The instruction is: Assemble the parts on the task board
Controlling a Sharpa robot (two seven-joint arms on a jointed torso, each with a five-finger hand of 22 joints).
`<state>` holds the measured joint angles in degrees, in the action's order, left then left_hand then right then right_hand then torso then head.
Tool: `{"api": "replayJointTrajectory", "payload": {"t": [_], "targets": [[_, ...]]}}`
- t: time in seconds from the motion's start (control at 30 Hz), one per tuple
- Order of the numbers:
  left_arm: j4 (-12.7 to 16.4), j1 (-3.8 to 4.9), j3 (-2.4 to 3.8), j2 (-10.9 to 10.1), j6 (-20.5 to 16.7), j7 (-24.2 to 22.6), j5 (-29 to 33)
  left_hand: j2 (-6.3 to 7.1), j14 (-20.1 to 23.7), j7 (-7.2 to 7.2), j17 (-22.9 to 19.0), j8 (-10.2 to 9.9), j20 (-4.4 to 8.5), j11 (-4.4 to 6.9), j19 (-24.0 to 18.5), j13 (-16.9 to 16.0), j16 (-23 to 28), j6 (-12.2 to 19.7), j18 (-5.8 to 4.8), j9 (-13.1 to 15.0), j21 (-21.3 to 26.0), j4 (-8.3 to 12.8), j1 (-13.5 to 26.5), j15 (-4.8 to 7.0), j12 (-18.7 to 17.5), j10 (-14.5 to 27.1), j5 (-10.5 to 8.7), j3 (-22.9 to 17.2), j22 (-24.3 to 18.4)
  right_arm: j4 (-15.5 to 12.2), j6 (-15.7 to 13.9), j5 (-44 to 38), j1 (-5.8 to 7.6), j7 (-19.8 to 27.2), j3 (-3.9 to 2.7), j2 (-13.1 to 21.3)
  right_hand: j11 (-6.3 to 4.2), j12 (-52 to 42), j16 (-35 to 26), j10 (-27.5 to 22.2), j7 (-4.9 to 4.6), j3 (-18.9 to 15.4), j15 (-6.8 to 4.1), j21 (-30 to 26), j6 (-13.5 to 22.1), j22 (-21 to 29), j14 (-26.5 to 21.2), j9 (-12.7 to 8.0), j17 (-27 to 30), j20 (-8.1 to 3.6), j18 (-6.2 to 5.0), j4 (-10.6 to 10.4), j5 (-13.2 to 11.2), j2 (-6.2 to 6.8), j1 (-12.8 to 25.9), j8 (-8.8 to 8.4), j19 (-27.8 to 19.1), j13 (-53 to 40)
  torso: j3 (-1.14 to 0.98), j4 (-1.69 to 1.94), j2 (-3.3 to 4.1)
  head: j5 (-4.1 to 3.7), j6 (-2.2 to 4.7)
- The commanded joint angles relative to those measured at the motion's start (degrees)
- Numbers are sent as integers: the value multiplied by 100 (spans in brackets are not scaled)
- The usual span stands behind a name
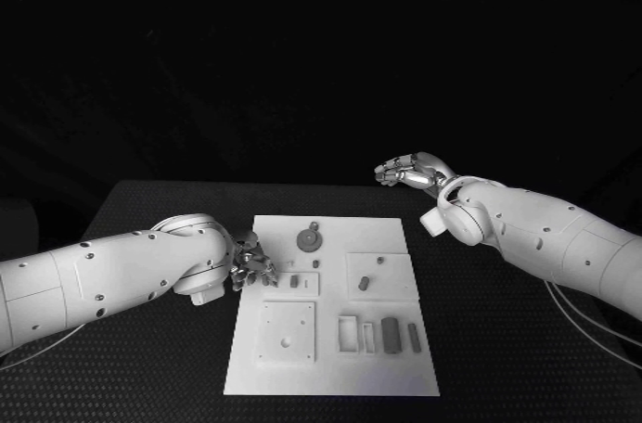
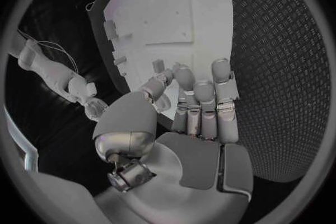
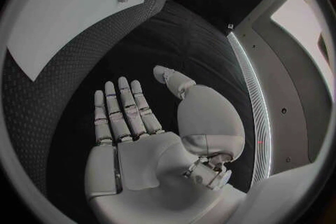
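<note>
Black textured table [image 1: 160, 367], dark room behind it, nothing readable past the far edge.

White board [image 1: 335, 302] lies flat mid-table, long side running away from the robot. On it, in the head view: a round toothed gear [image 1: 311, 240] near the far end; a small dark peg [image 1: 294, 280] on a raised square near the left edge; another dark peg [image 1: 364, 282] on a square to the right; a plain square plate [image 1: 289, 331] with small holes, near left; a row of upright slots and dark bars [image 1: 385, 335], near right. Shapes of the small pieces hard to make out.

Left hand [image 1: 253, 264] at the board's left edge, beside the peg square. Fingers bent downward; left wrist view shows fingers [image 2: 203, 103] side by side over the board edge with nothing visible in them, though the tips are partly hidden. Touching the board or not: cannot tell.

Right hand [image 1: 411, 172] raised beyond the board's far right corner, well apart from it. Right wrist view shows palm flat, fingers [image 3: 122, 109] straight and spread, holding nothing.
</note>
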<state>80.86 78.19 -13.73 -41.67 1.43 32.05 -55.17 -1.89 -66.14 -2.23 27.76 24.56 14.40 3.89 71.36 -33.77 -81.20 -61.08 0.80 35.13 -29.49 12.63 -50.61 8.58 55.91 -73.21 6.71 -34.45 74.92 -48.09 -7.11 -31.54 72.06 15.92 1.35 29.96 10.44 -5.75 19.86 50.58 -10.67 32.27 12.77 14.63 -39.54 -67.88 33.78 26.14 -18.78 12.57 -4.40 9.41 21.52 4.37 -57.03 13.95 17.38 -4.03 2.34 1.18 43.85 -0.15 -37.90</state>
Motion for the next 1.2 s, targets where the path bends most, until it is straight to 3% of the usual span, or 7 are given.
{"api": "replayJointTrajectory", "payload": {"t": [0.03, 1.0, 1.13, 1.2], "targets": [[0, -1, 2, 26, 11, -57, -31, -165, -75, 9, -10, 31, 43, 37, -1, -4, -36, -40, -6, 2, -26, 101, -189, 93, -24, -94, 18, -123, 106, -7, 61, -29, -1, 60, -3, -3, -7, 35, -30, 28, -44, -23, 31, -25, 43, -8, -11, -11, 9, 19, 65, -11, 1, -24, 34, 35, -34, 7, 2, -3, 2, -8, -8], [-76, -29, 3, 98, 230, -87, -78, -148, -87, 14, -26, 35, 49, 41, 7, -15, -39, -49, -4, -13, -30, 138, -216, 97, -27, -104, 27, -141, 104, -5, 76, -29, -3, 64, -3, -9, -6, 41, -31, 31, -46, -23, 31, -33, 46, -20, -11, -18, 11, 19, 61, -15, 1, -24, 35, 42, -29, 7, 3, 5, -1, -32, -22], [-95, -29, 3, 90, 185, -94, -96, -128, -103, 22, -39, 52, 44, 50, 19, -28, -54, -78, -10, -24, -40, 176, -234, 91, -31, -122, 252, -154, 104, -4, 77, -29, -3, 63, -3, -8, -6, 41, -32, 31, -45, -23, 31, -34, 46, -21, -11, -19, 12, 19, 61, -15, 1, -24, 35, 42, -28, 7, 3, 5, -1, -30, -23], [-100, -29, 3, 87, 197, -96, -110, -126, -104, 23, -40, 54, 45, 51, 21, -29, -56, -81, -10, -25, -42, 178, -233, 91, -31, -124, 263, -153, 104, -3, 76, -29, -4, 64, -3, -9, -6, 42, -32, 31, -45, -23, 31, -34, 46, -22, -11, -19, 12, 19, 60, -15, 1, -24, 35, 42, -28, 7, 3, 5, -1, -30, -23]]}}
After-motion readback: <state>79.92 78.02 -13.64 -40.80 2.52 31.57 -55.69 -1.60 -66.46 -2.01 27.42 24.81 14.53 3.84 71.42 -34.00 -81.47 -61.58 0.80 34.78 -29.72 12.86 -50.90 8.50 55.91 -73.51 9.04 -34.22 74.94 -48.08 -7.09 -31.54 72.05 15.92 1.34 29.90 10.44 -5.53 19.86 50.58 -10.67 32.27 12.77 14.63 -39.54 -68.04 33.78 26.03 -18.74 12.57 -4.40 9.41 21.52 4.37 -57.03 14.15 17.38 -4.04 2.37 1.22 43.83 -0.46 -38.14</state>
